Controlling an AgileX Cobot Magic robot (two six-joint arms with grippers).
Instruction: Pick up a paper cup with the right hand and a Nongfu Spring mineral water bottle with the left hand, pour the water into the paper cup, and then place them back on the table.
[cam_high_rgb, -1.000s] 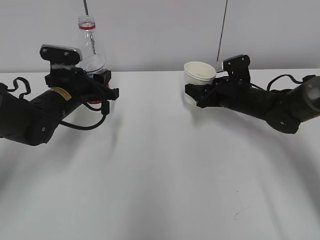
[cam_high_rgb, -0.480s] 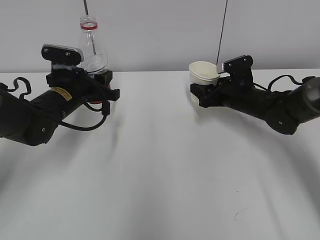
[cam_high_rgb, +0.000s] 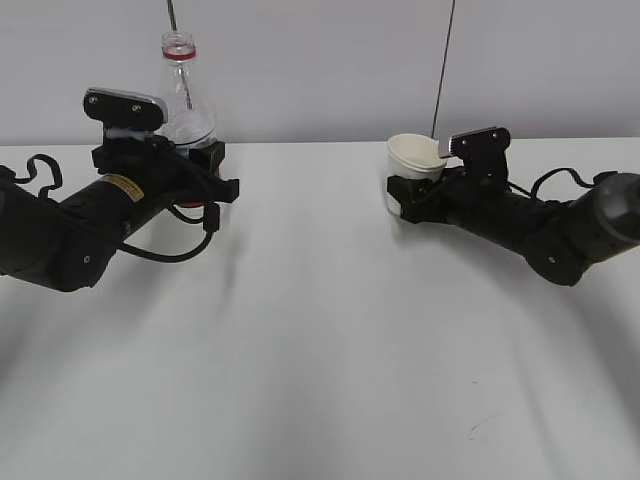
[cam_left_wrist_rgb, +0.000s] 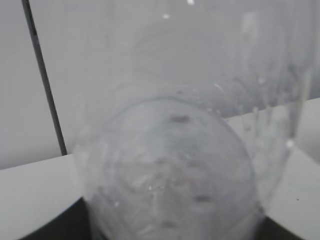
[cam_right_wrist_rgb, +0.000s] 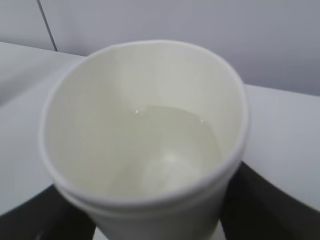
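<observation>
Cup (cam_high_rgb: 413, 163) shifted rt w/ rt tool (cam_high_rgb: 403, 190) clamped; lt tool (cam_high_rgb: 205, 170) grips bottle (cam_high_rgb: 185, 95).

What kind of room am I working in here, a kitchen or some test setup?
Most likely a lab or test bench, not a kitchen: a bare white table, a plain pale wall with thin cables hanging down, and no sink, appliances or other furnishings in view.

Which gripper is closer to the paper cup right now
Right. The right gripper is closed around the paper cup; the left gripper is far across the table, holding the bottle.
</observation>
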